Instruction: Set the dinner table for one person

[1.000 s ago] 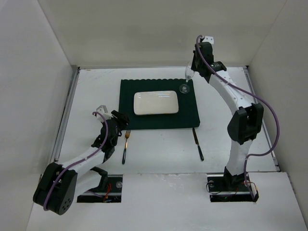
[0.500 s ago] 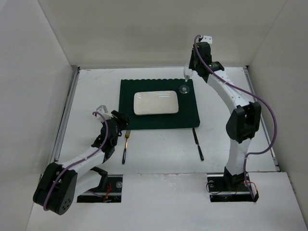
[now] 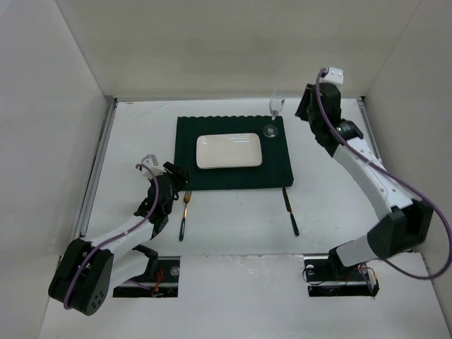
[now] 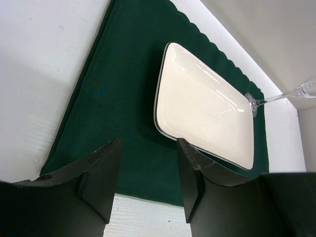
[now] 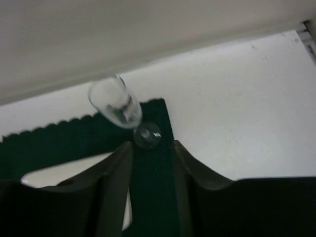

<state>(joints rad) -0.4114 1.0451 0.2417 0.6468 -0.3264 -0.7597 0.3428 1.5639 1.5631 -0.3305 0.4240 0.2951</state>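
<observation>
The white dinner table carries a dark green placemat with a white rectangular plate on it. A clear stemmed glass stands upright on the mat's far right corner. A fork lies in front of the mat's near left corner and a knife lies in front of its near right corner. My right gripper is open and empty, raised to the right of the glass; its view shows the glass beyond the gripper. My left gripper is open and empty near the mat's near left corner, and its view shows the plate.
White walls enclose the table at the back and on both sides. A metal rail runs along the left edge. The arm bases stand at the near edge.
My right gripper has drawn back to the right and away from the glass, which stays standing on the mat. The left arm has not moved.
</observation>
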